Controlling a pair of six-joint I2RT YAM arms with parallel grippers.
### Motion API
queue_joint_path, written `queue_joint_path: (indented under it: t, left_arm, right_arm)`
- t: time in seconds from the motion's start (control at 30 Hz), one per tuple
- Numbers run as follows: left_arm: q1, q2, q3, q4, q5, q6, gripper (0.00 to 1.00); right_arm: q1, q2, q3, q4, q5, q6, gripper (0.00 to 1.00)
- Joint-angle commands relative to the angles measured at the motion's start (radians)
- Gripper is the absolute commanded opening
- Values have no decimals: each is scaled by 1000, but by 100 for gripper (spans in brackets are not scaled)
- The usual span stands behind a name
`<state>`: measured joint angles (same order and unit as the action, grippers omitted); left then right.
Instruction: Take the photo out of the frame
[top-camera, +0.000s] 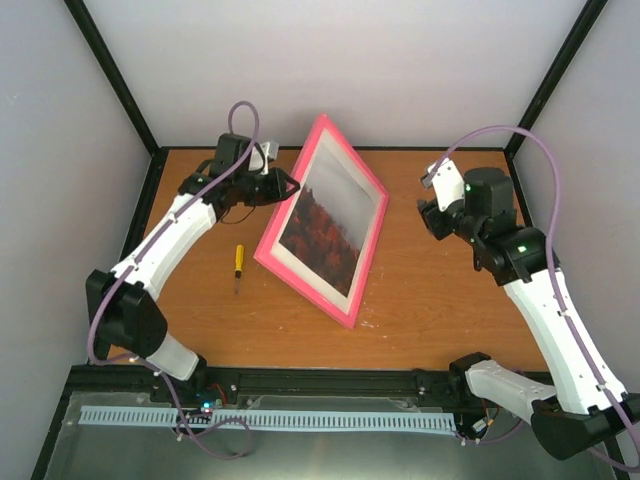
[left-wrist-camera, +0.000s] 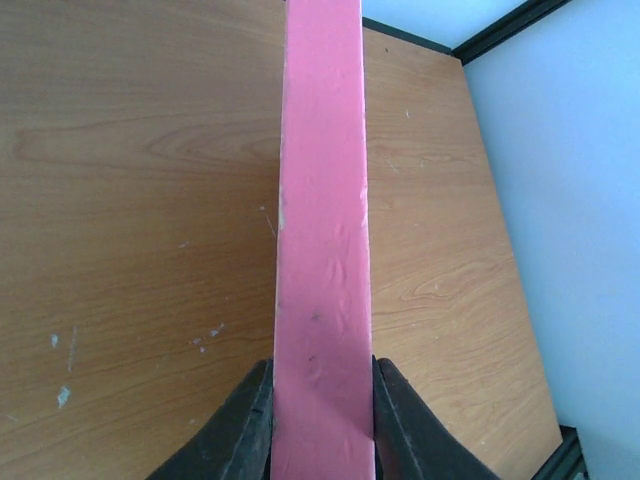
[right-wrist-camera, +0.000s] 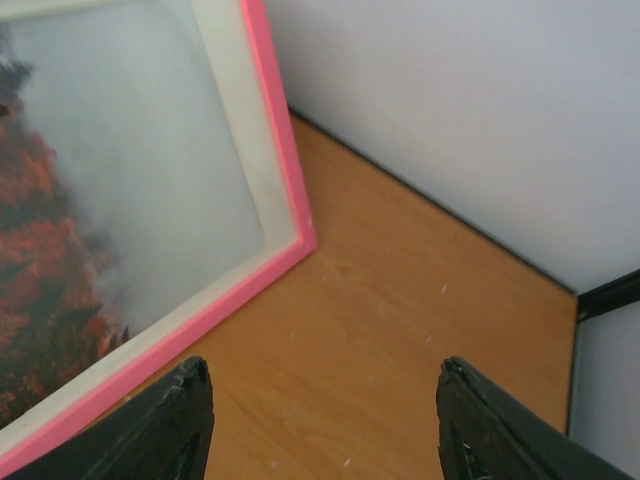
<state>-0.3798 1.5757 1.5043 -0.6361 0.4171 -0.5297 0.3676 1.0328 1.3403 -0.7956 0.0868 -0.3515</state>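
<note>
Item, as we log it: frame (top-camera: 305, 290), photo (top-camera: 325, 225) still inside, tilted on edge at the desk (top-camera: 430, 290) centre, left hand (left-wrist-camera: 322, 400) pinching its 11 o'clock rim, right hand (right-wrist-camera: 325, 390) spread empty at 3 o'clock; risk, we judge: this lone narrow pinch slips and the frame topples.

The frame (left-wrist-camera: 320, 250) is bright pink; the photo (top-camera: 325, 225) shows red-orange trees under misty grey-white sky; the bench (top-camera: 430, 290) is orange-brown woodgrain.
</note>
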Motion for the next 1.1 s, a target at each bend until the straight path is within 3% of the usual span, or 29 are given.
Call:
queue_joint_path:
  t: [0.0,0.37,0.63,0.93,1.07]
  left_arm:
    - [1,-103,-144,220,25,-82,1]
    - [1,-332,-689,652,-38,-330,1]
    - [1,-391,-962,867,-62,-463,1]
    - [1,-395,-1077,906,-114,-479,1]
    - [1,-393,-1119,871,-119,-462,13]
  right_arm:
    - [-47,0,-140,103,-95,43,59]
    - [-178,123,-419,307,-413,80,58]
    - [-180,227,-438,305,-454,70,59]
    - [-181,333,-427,288,-490,65,59]
    - [-181,375,-417,274,-504,57,59]
